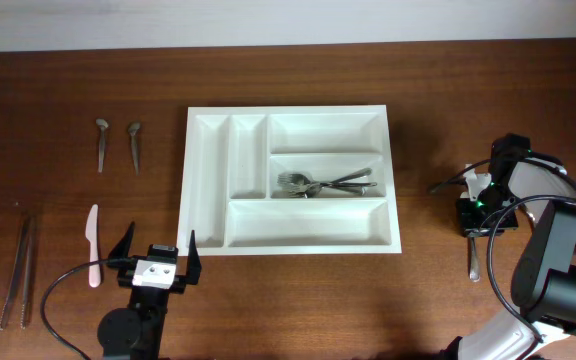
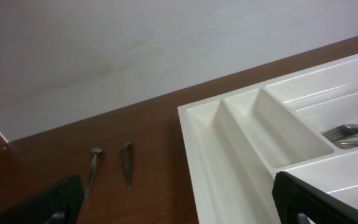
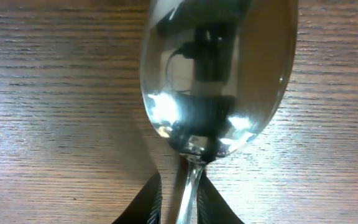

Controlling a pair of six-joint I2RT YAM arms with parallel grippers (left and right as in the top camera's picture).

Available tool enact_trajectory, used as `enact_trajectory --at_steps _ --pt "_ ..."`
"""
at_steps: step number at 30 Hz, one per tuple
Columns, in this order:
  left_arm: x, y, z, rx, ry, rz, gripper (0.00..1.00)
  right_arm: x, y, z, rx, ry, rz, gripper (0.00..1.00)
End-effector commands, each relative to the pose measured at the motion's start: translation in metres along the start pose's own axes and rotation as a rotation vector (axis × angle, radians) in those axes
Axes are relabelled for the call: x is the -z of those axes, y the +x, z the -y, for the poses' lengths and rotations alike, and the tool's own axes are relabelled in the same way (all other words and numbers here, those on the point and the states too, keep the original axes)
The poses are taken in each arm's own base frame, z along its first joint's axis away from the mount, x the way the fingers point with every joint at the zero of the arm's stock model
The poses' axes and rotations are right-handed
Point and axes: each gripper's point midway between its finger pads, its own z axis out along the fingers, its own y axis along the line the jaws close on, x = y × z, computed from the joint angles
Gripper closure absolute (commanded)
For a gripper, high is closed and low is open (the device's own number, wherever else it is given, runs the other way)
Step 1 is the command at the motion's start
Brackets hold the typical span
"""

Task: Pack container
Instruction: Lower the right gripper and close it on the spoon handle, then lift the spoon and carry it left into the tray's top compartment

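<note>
The white container (image 1: pixel 208 180) lies mid-table, and several forks (image 1: pixel 323 184) rest in its middle long compartment. On the wood far to the right lies a metal spoon (image 3: pixel 219 74), its handle (image 1: pixel 474 260) pointing toward the front edge. My right gripper (image 3: pixel 180 199) stands over that spoon (image 1: pixel 478 215), its two fingertips closed in on the thin neck just below the bowl. At the front left, my left gripper (image 1: pixel 158 245) hangs wide open with nothing in it. The left wrist view puts the container's far left corner (image 2: pixel 210 143) between that gripper's spread fingers (image 2: pixel 179 211).
Two small metal utensils (image 1: pixel 102 143) (image 1: pixel 135 145) lie left of the tray and show in the left wrist view (image 2: pixel 95 165) (image 2: pixel 126 163). A white plastic knife (image 1: pixel 93 245) and two long thin metal pieces (image 1: pixel 16 270) lie at the far left.
</note>
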Motion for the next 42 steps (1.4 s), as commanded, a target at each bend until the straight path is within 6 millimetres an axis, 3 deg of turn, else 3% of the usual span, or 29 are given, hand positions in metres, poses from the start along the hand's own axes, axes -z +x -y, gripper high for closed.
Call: enact_trajectory --at_steps 1,6,18,21,25,29,34,42 --pt "0.000 0.003 -0.001 -0.007 -0.008 -0.006 0.01 -0.008 0.002 0.006 0.000 0.036 -0.025 0.81" --pt "0.000 0.003 -0.001 -0.008 -0.008 -0.006 0.01 -0.008 0.002 0.006 -0.009 0.036 -0.025 0.94" --pt "0.000 0.003 -0.001 -0.007 -0.008 -0.006 0.01 -0.004 -0.006 0.008 -0.014 0.043 -0.003 0.96" --pt "0.000 0.003 -0.001 -0.008 -0.008 -0.006 0.01 0.009 -0.019 0.010 -0.010 0.046 0.031 0.96" --pt "0.000 0.003 -0.001 -0.007 -0.008 -0.006 0.01 0.045 -0.055 0.004 0.022 0.040 0.127 0.96" --pt "0.000 0.003 -0.001 -0.007 -0.008 -0.006 0.01 0.092 -0.099 -0.021 0.118 0.001 0.272 0.96" --pt "0.000 0.003 -0.001 -0.007 -0.008 -0.006 0.01 0.144 -0.141 -0.071 0.304 0.005 0.433 0.96" --pt "0.000 0.003 -0.001 -0.008 -0.008 -0.006 0.01 0.161 -0.162 -0.168 0.628 0.008 0.550 0.92"
